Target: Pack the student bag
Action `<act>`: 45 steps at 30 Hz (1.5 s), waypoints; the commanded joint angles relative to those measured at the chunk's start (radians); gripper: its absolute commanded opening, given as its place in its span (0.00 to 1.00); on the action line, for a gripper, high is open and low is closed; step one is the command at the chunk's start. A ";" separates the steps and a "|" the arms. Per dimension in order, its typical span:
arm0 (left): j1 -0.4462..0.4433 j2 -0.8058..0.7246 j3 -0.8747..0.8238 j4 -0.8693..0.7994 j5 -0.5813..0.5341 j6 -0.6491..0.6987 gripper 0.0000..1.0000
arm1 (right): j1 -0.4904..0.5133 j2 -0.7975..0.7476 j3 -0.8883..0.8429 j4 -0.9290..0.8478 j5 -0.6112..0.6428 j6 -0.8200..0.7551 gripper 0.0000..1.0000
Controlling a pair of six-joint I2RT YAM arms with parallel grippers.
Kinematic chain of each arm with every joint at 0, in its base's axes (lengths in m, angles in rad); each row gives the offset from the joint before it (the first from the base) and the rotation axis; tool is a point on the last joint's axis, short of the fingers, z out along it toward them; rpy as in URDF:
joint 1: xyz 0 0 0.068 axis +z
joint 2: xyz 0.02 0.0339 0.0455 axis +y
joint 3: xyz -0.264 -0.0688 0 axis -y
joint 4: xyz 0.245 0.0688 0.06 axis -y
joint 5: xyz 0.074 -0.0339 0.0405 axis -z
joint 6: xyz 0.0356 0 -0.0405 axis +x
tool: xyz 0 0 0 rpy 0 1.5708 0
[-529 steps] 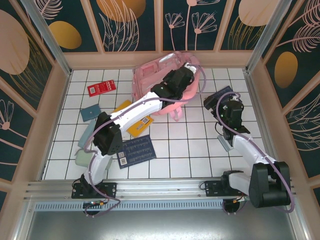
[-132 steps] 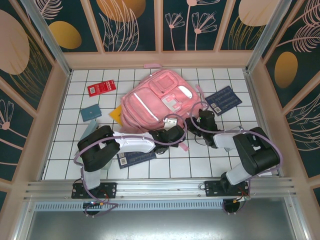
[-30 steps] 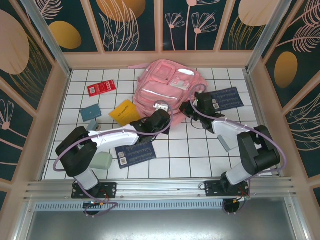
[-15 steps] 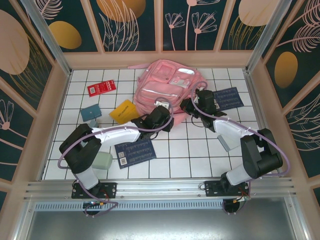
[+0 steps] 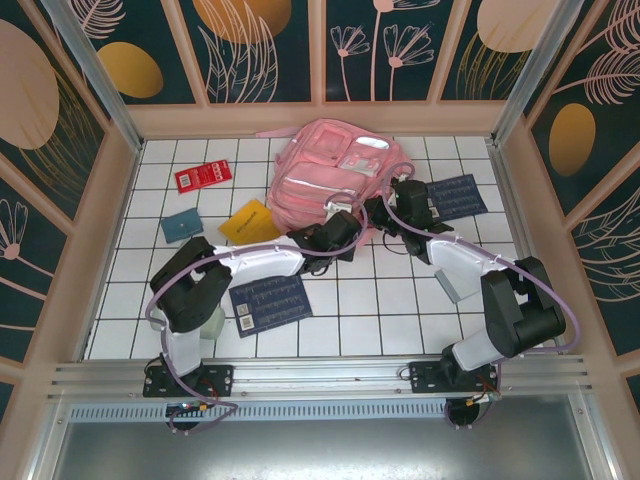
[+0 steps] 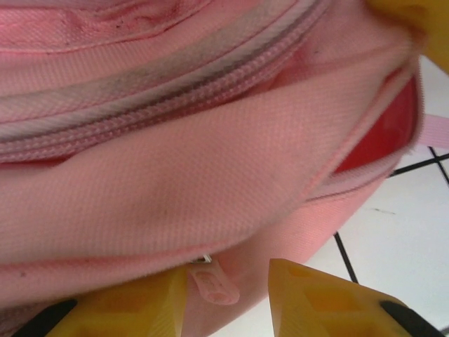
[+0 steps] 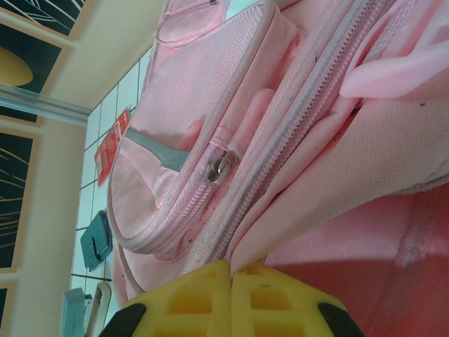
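So here's where we're at: the student bag [image 5: 330, 175] is lying on the white tiled table [image 5: 400, 310] toward the far wall, roughly in the middle, front pockets facing up. Both arms are reaching in to its near edge, the left one from the left and the right one from the right. On the left wrist cam we see the left gripper [image 6: 226, 284] with its yellow fingers [image 6: 323, 302] apart, just under the bag's bottom seam. A little pink zipper tab [image 6: 214, 288] hangs in the gap, and neither pad seems to be squeezing it. The right gripper [image 7: 231, 277] is clamped tight, and a fold of the bag's pink fabric runs right into the seam between its pads, so it looks pinched to us. Just above that there's a metal zipper pull [image 7: 221, 168] on a pocket. Scattered left of the bag are a red card [image 5: 203, 177], a teal case [image 5: 181, 224] and a yellow booklet [image 5: 250, 220]. One dark blue sheet [image 5: 270, 303] lies near the left arm, another [image 5: 458, 195] just right of the bag.
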 commanded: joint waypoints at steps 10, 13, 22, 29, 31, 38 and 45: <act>0.002 0.117 0.092 -0.143 -0.124 -0.034 0.24 | 0.011 -0.043 0.027 0.076 -0.010 -0.005 0.00; 0.001 0.103 0.079 -0.143 -0.125 -0.033 0.11 | 0.010 -0.043 0.024 0.073 -0.003 -0.008 0.00; 0.001 0.006 0.014 -0.129 -0.122 -0.023 0.00 | 0.000 -0.037 0.022 0.061 0.019 -0.026 0.00; 0.002 -0.096 -0.035 -0.144 -0.132 0.002 0.00 | -0.063 -0.066 0.007 0.024 0.076 -0.059 0.00; 0.004 -0.122 -0.053 -0.147 -0.128 0.011 0.00 | -0.091 -0.075 0.004 0.008 0.089 -0.067 0.00; 0.030 -0.187 -0.124 -0.158 -0.157 0.061 0.00 | -0.192 -0.102 -0.003 -0.008 0.094 -0.102 0.00; 0.124 -0.312 -0.204 -0.127 -0.164 0.118 0.00 | -0.254 -0.080 0.032 -0.018 0.072 -0.129 0.00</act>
